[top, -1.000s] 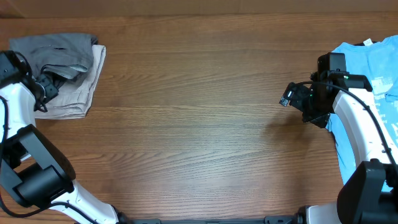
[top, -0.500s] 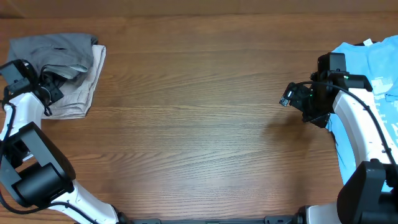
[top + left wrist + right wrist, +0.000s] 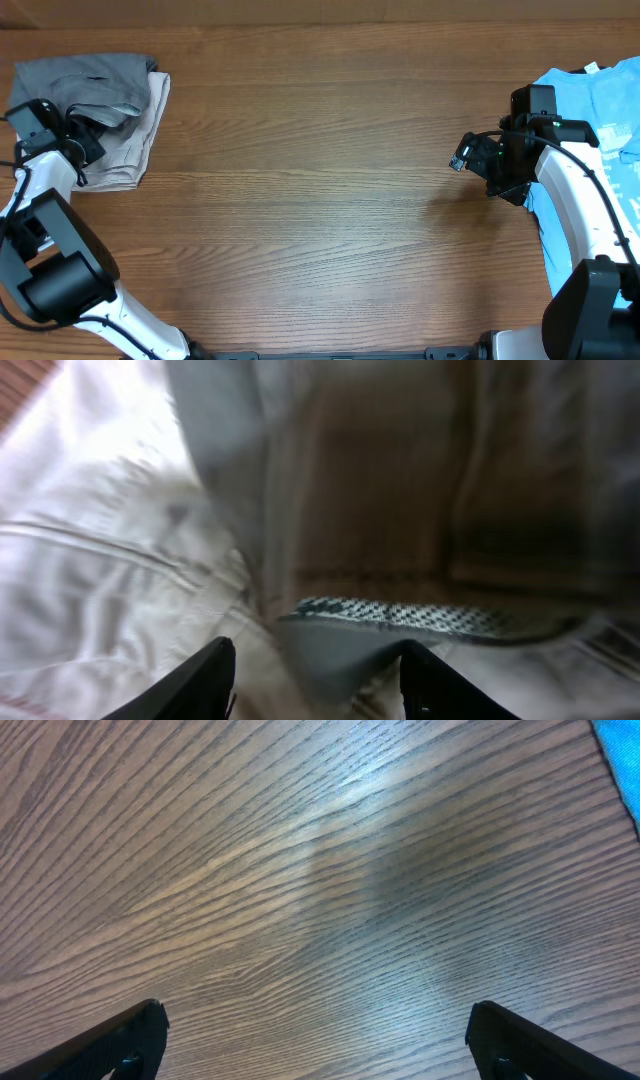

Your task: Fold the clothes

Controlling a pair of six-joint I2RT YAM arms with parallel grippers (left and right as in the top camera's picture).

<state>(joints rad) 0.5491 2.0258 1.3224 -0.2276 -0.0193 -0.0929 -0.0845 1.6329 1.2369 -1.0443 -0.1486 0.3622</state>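
**A:** Where do the clothes lie?
**B:** The dark-grey shorts (image 3: 85, 85) sit at ten o'clock on the table (image 3: 320, 220), heaped on top of the beige garment (image 3: 125, 150).
**A:** And the left gripper (image 3: 318, 652)?
**B:** It stands right over them, jaws partly apart. A fold of the shorts lies between the fingers (image 3: 205, 680), unclamped.
**A:** The right gripper (image 3: 315, 1012)?
**B:** At three o'clock, beside the light-blue T-shirt (image 3: 600, 100). It gapes wide above the wood and holds nothing.
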